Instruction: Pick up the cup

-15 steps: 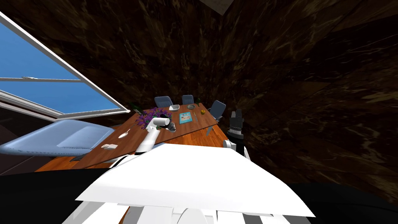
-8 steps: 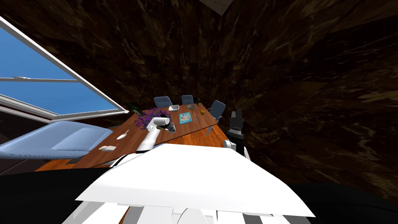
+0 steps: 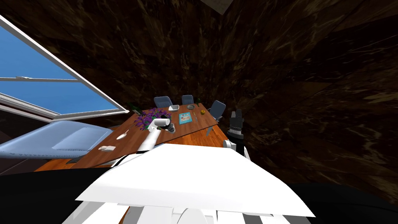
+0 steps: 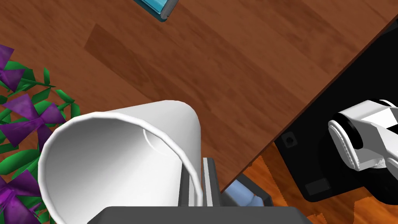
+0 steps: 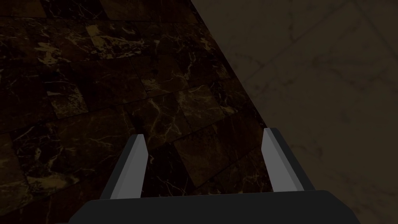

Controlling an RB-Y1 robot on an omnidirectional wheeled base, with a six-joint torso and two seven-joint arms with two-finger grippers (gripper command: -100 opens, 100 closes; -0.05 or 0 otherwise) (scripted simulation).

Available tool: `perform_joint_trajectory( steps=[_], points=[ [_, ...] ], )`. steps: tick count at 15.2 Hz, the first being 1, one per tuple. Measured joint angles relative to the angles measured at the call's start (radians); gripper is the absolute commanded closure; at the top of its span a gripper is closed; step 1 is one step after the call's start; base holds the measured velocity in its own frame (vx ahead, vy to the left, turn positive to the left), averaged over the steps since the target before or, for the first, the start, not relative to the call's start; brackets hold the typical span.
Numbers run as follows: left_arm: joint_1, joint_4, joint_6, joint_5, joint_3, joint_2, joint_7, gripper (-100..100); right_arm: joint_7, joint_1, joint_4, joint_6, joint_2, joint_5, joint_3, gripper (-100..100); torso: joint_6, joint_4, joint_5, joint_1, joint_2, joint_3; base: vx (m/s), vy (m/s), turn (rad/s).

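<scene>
Last second: almost no change. The head view shifts a hair early on, but that's my own head, not the scene. The left arm (image 3: 149,138) sits in the same pose over the table (image 4: 241,70), and the clutter on it is unmoved. My read: the grasp is done, and the lift is either stalled or already finished.

Left jaws are clenched on the wall of the white cup (image 4: 116,155), blades nearly touching; one seems inside the rim, one outside. The cup mouth faces the wrist camera, with the body tilted off the jaw axis. Can't tell if its base is clear of the table. With a rim pinch on a tilted cup, I'd guess it swings or slips if the arm moves fast.

Around:
- Purple flowers (image 4: 23,120) just beside the cup, on the side away from the jaws. Contact: can't tell.
- Teal flat thing (image 4: 161,7) well ahead of the jaws, apart.
- Table edge near, on the jaws' outer side, with a black area past it.

Straight up looks free.

Right arm (image 3: 235,125) is raised off the table's side; right jaws released, nothing between them.
</scene>
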Motion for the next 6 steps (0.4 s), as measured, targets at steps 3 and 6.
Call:
perform_joint_trajectory(
  steps=[3, 6],
  points=[
    [0.000, -0.007, 0.007, 0.001, 0.000, 0.002, 0.006, 100, 0.000, 0.000, 0.000, 0.000, 0.000, 0.000, 0.000, 0, 0.003, 0.001, -0.001, 0.000, 0.000, 0.000, -0.011, 0.005, -0.028],
    [-0.005, -0.045, 0.046, 0.009, -0.003, 0.010, 0.020, 100, 0.000, 0.000, 0.000, 0.000, 0.000, 0.000, 0.000, 0, 0.002, 0.002, -0.001, 0.000, 0.002, 0.002, -0.019, 0.013, -0.020]
  ],
)
